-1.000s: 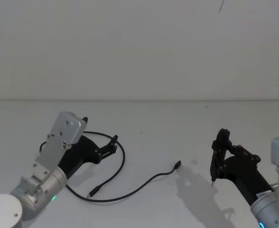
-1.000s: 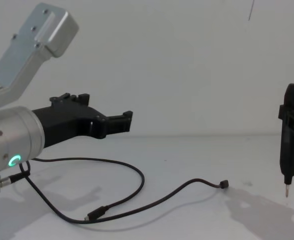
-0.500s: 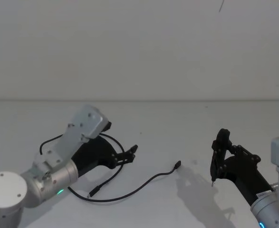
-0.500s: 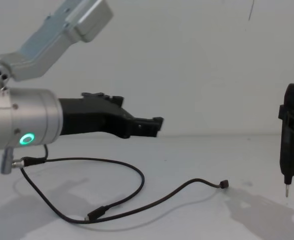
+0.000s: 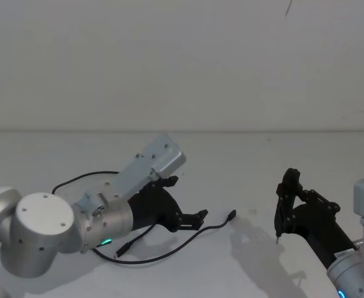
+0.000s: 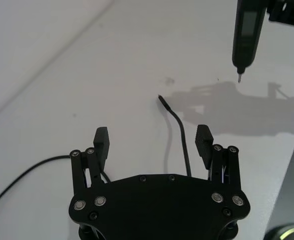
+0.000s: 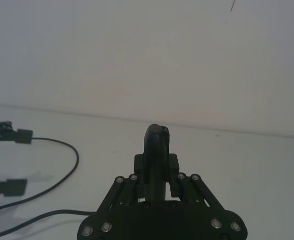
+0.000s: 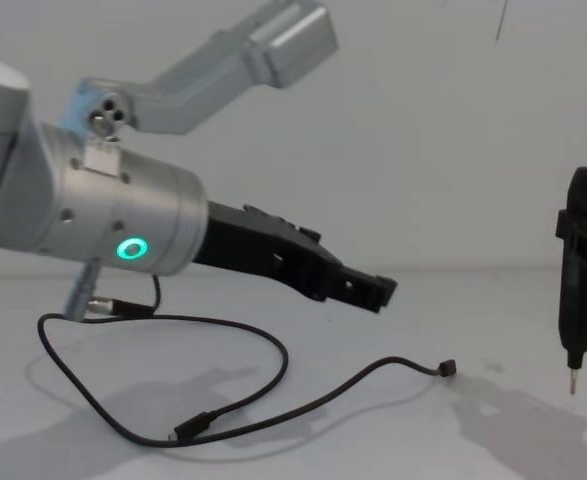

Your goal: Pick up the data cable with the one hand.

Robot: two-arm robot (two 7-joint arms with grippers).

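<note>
- Worktop (image 5: 188,155) is lying flat and bare, so the descent is needing to go right down to the surface; a thin cord is offering no height to catch.
- Left gripper (image 6: 153,136) is hovering above it, fingers spread wide, straddling a stretch of cable near one end.
- Right gripper (image 7: 157,172) is sitting well apart on the right, clamped on a slim black tool (image 8: 578,290).
- Data cable (image 8: 285,360) is lying slack in loose curves on the worktop; lowering straight down, with the strand centred and crosswise between the fingers, is looking best.
- Plug (image 6: 161,99) is pointing away from the left gripper; closing on the cord behind it is looking safer than chasing the tip.
</note>
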